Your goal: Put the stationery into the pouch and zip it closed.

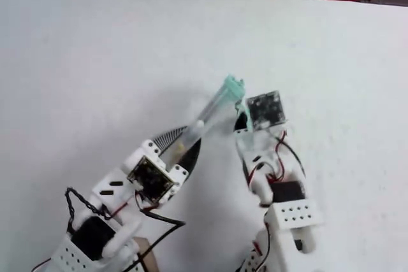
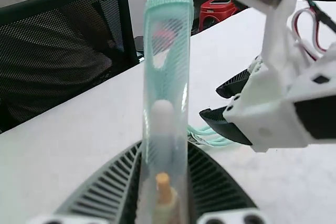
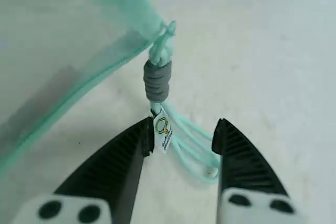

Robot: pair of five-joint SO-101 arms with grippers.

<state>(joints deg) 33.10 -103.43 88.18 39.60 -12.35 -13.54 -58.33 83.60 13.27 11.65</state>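
1. Clear plastic with mint-green edging: the pouch (image 1: 213,109) is held tilted above the white counter (image 1: 95,62), with its lower end in the left claw (image 1: 183,143).
2. The left claw is clamped on the pouch. In the left wrist view the ribbed black fingers (image 2: 113,187) press on both sides, and the pouch stands up between them.
3. Inside the pouch, a white rounded piece (image 2: 161,116) sits about midway up. A tan stick end (image 2: 164,187) is below it, nearer the clamped end. I cannot tell what sort of stationery either one is.
4. The right claw (image 1: 241,122) sits just beside the pouch's upper end.
5. The right claw's fingers are apart and grip nothing. They straddle the mint cord loop (image 3: 191,153) that hangs from the pouch's corner.
6. A grey wrap (image 3: 157,80) binds the cord just below that corner. A small white tag (image 3: 164,132) under the wrap touches the tip of one finger.
7. The far end of the loop lies on the counter, under the pouch's upper end.
8. I cannot tell whether the pouch's zip is open or shut.
9. A black mesh chair (image 2: 68,51) stands beyond the pouch, past the counter's edge.
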